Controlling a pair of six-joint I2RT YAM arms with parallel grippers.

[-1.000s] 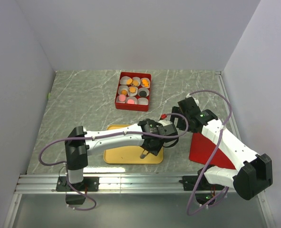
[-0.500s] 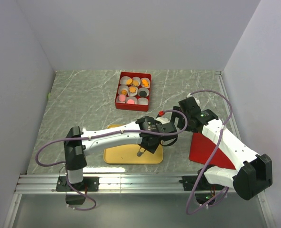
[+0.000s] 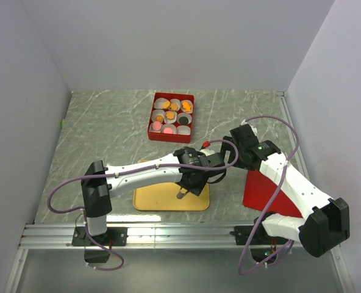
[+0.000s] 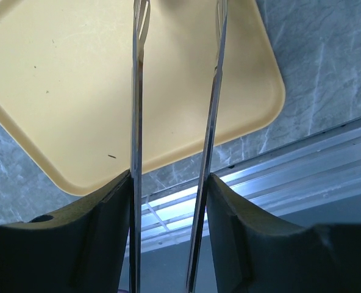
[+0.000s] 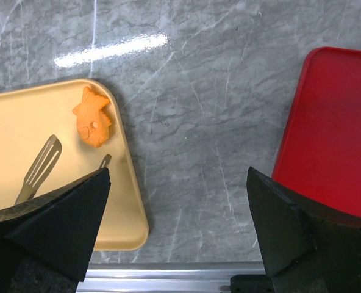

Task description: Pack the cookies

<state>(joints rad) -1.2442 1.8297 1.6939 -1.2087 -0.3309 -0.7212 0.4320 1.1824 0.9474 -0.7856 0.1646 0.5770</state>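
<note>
From above, the red box (image 3: pixel 168 138) sits toward the far side of the tabletop (image 3: pixel 107 134). Its paper cups already hold most of the cookies (image 3: pixel 170 115), orange, pink and dark. The left arm reaches across the yellow tray (image 3: pixel 156 198) so that its pincer (image 3: pixel 181 194) hangs over the tray's right end, probably because that is where loose pieces wait. A red lid (image 3: pixel 267 194) lies to the right, well clear of the box, leaving it open for filling.

The left wrist view looks down two long thin blades over bare tray. They are a modest gap apart, with nothing between them.

The right wrist view shows one orange fish-shaped cookie (image 5: pixel 93 125) lying flat near the tray's corner. The left pincer's tips are just beside it, not around it, so it looks not yet gripped. The right pincer (image 5: pixel 177 183) is spread wide and empty over the tabletop between tray and lid, out of the way.
</note>
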